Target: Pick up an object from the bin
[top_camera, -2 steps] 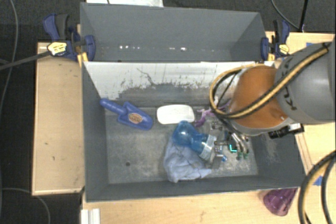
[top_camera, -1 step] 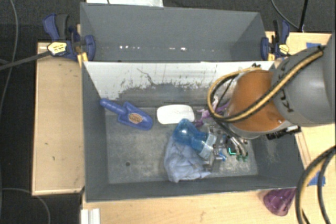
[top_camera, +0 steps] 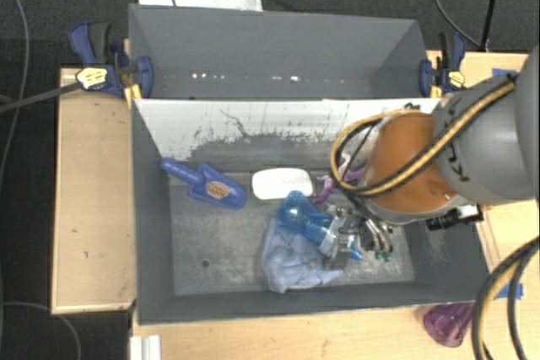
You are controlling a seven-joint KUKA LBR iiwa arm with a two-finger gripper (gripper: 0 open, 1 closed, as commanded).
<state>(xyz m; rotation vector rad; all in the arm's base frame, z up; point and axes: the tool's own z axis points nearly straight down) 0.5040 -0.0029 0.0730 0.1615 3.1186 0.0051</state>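
The arm (top_camera: 494, 143) is reaching into the grey bin (top_camera: 211, 261) from the right, its orange wrist cover (top_camera: 409, 169) hanging over the right half of the bin floor with looped cables around it. The claw (top_camera: 344, 239) is sitting low at the near right of the floor, pressing in against a small heap. Whether the claw is apart or together is not showing, as its tip is lying mixed in with the things there, so I cannot tell if anything is clamped.

Touching the claw on its left, a blue translucent plastic piece (top_camera: 297, 219) is lying on top of a crumpled pale blue cloth (top_camera: 285, 267), which is spreading toward the near wall. Just beyond the heap, toward the far side, a white oval object (top_camera: 281, 183) is resting flat on the floor. To its left, a blue handled tool with an orange label (top_camera: 208, 183) is lying at a slant, well apart from the claw. A small purple piece (top_camera: 326, 191) is peeking out just beside the orange cover, right of the white oval.
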